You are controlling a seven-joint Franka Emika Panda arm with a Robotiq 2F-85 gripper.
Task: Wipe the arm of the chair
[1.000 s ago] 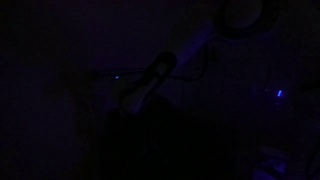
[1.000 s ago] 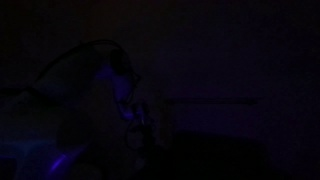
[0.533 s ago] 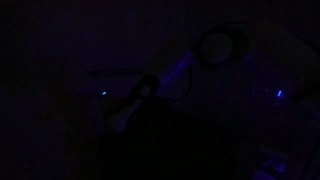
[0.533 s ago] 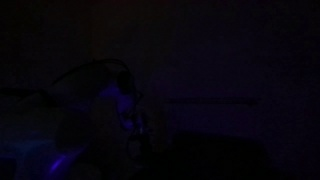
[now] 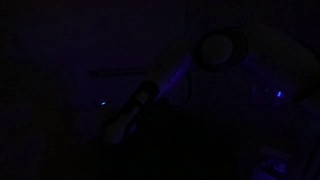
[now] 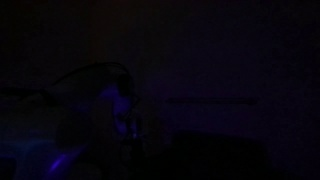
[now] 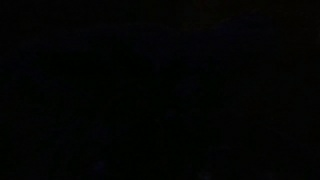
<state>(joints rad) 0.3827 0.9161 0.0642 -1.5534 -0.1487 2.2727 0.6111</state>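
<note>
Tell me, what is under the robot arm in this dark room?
Under the robot arm only a dark mass shows, too dim to name. A small blue light glows beside it. The wrist view is black, so whatever lies beneath is hidden.

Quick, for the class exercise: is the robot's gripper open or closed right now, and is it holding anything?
Gripper: closed; the pictures are too dark to tell whether it holds anything.

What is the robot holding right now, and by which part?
It cannot be told. The pictures are nearly black; only the robot arm's dim outline shows in an exterior view. The jaws stand shut, but whether on anything is hidden.
</note>
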